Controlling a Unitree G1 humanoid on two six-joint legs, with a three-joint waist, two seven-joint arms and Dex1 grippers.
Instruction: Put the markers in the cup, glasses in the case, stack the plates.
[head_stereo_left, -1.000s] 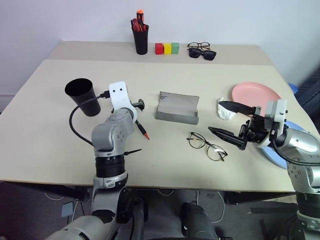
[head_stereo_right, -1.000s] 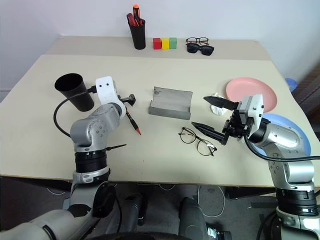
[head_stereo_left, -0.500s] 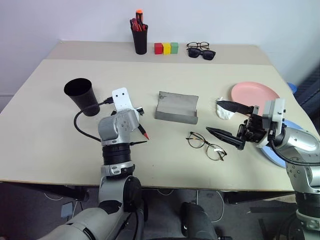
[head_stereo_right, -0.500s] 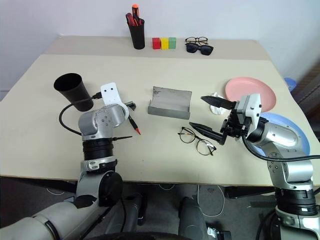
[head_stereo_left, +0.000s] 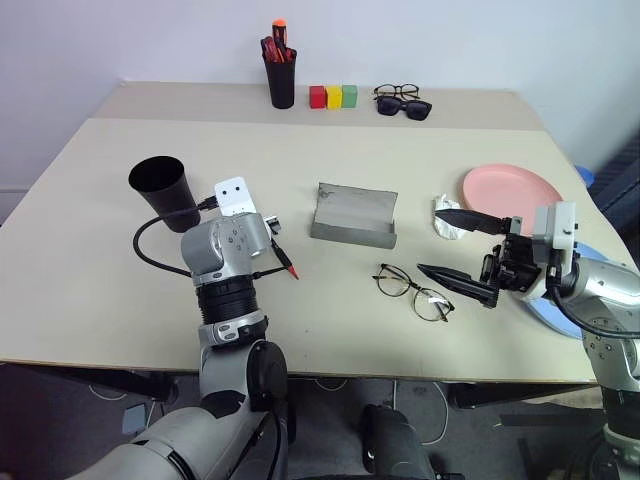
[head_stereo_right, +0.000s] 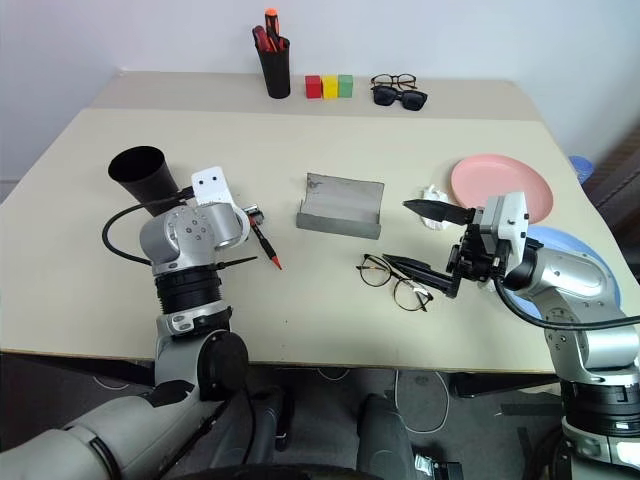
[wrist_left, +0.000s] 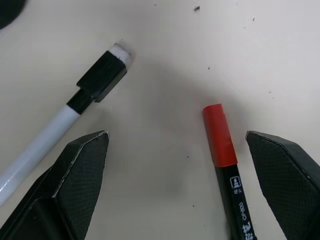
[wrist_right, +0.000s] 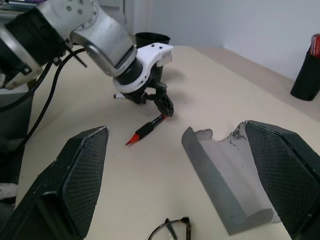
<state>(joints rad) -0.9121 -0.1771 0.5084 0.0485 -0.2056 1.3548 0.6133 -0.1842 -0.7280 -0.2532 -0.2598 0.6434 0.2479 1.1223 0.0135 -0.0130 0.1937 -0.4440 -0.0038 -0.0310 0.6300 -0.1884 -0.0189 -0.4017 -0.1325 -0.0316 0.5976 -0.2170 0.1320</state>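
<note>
Left claw (wrist_left: 177, 172) wide above markers (wrist_left: 220, 137)

A: Colours, quick. Worktop (head_stereo_left: 420, 150)?
B: Plain beige. Cup (head_stereo_left: 165, 193) black, case (head_stereo_left: 354, 214) grey w/ a scuffed pale patch.
A: Markers?
B: One black w/ red tip (wrist_left: 223, 165), one white w/ black cap (wrist_left: 75, 118). Glasses (head_stereo_left: 413, 292) thin black wire, clear lenses.
A: Plates?
B: Salmon pink plate (head_stereo_left: 512, 187), light blue plate (head_stereo_right: 597, 262). Both end effectors, left (wrist_left: 185, 190) & right (head_stereo_left: 462, 245), black fingers w/ fine mesh texture, white housings.
A: Back row?
B: Black pen holder (head_stereo_left: 281, 80), red/orange pens; blocks (head_stereo_left: 333, 96) red, yellow, green.
</note>
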